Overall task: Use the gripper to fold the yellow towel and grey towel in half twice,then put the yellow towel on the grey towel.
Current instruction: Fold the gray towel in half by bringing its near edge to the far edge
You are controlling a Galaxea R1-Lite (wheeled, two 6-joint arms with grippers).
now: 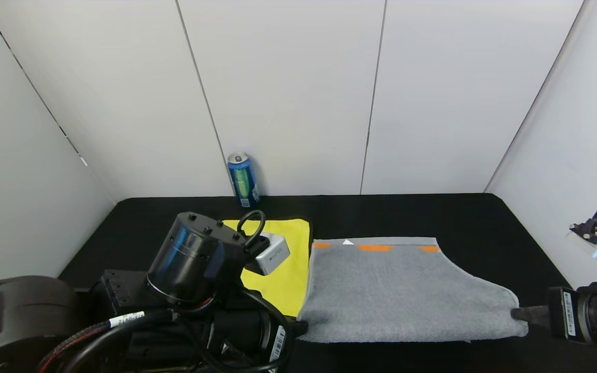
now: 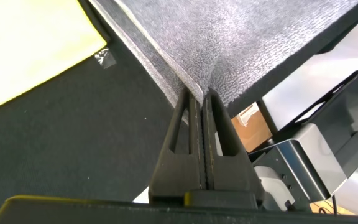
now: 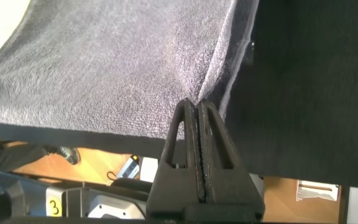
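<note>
Grey terry towel [image 1: 397, 290] with orange marks: soft, limp | near corners pinched by left gripper [image 2: 202, 99] and right gripper [image 3: 196, 107] | likely sags between them

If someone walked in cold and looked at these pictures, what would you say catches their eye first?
Most striking is the grey towel spread across the black table, pinched at both near corners: the left pincer is shut on one, the right pincer on the other. Beside it, toward the robot's left, the yellow towel lies flat, partly hidden by the left arm. A blue can stands upright at the table's far edge, against the white wall.
</note>
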